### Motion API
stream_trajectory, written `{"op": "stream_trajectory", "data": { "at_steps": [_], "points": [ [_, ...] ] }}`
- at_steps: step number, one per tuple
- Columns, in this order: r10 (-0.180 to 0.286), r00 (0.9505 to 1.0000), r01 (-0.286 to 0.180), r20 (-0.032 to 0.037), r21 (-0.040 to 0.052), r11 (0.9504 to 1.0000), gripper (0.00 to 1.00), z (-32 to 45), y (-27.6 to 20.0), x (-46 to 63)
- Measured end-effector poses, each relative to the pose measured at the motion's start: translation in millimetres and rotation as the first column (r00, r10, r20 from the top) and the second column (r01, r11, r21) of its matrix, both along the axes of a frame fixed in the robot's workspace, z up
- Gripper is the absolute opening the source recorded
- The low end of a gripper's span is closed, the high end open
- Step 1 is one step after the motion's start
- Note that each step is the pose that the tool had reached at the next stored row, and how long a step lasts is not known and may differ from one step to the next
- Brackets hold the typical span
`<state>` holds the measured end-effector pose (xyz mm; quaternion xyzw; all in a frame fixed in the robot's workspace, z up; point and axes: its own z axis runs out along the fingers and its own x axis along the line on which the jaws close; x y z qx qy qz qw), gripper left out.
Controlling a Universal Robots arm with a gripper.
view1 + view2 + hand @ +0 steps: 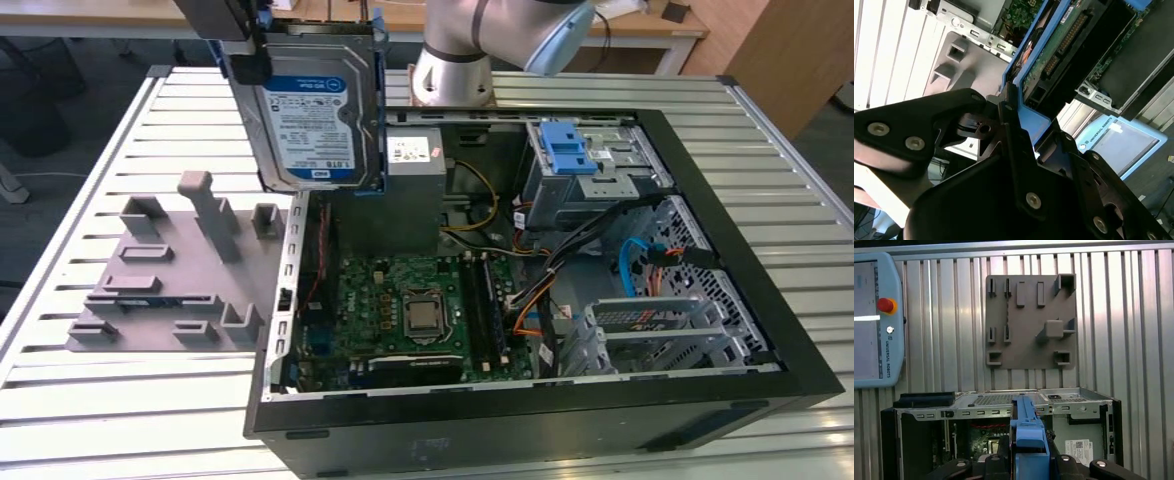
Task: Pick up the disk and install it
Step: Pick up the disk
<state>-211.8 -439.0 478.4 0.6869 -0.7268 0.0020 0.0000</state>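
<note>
Above the open computer case point(747, 250), over its wall on the exterior view's left, the gripper point(1029, 462) is clamped on the blue bracket point(1029, 437) that edges the disk point(318, 110). It holds the disk clear of everything else. The disk hangs straight down from the gripper with its long axis upright, and its labelled face is turned toward the exterior camera. Its lower end is just above the case's wall, next to the grey metal box point(411, 160) inside the case.

For installing, I judge that what matters is where the disk hangs in relation to the empty metal drive cage with its slots facing up. That cage sits at the case's near corner on the exterior view's right, well apart from the disk and lower than it.

Outside the case, beside the wall the disk hangs over, a grey slotted tray point(160, 290) lies on the slatted table point(80, 400).

The second wrist view shows the green circuit board point(1054, 50) on the disk's back (the exterior view gives only the label side). The first wrist view looks down along the bracket's thin edge and shows the case directly beneath, the tray beyond it, and a control tablet point(874, 320) beside the tray.
</note>
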Motion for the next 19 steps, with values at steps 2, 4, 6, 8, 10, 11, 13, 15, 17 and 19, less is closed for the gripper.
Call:
{"op": "stream_trajectory", "data": {
  "at_steps": [2, 4, 6, 8, 10, 11, 13, 15, 17, 19],
  "points": [
    [0.0, 1.0, 0.0, 0.0, 0.0001, 1.0, 0.36, -0.1, -0.2, 6.0],
    [0.0, 1.0, 0.0, 0.0, 0.0001, 1.0, 0.36, -0.1, -0.4, 11.9],
    [0.0, 1.0, 0.0, 0.0, 0.0002, 1.0, 0.36, -0.1, -0.5, 17.7],
    [0.0, 1.0, 0.0, 0.0, 0.0, 1.0, 0.36, 0.0, -0.8, 23.3],
    [0.0, 1.0, 0.0, 0.0, 0.0001, 1.0, 0.36, -0.1, -0.9, 28.2],
    [0.0, 1.0, 0.0, 0.0, 0.0, 1.0, 0.36, 0.0, -1.0, 31.1],
    [0.0, 1.0, 0.0, 0.0, 0.0001, 1.0, 0.36, -0.1, -1.1, 35.8],
    [0.0, 1.0, 0.0, 0.0001, 0.0001, 1.0, 0.36, -0.1, -1.2, 41.2],
    [0.0, 1.0, 0.0, 0.0, 0.0001, 1.0, 0.36, -0.1, -1.3, 46.6],
    [0.0, 1.0, 0.0, 0.0, 0.0001, 1.0, 0.36, 0.0, -1.3, 52.2]
  ]
}}
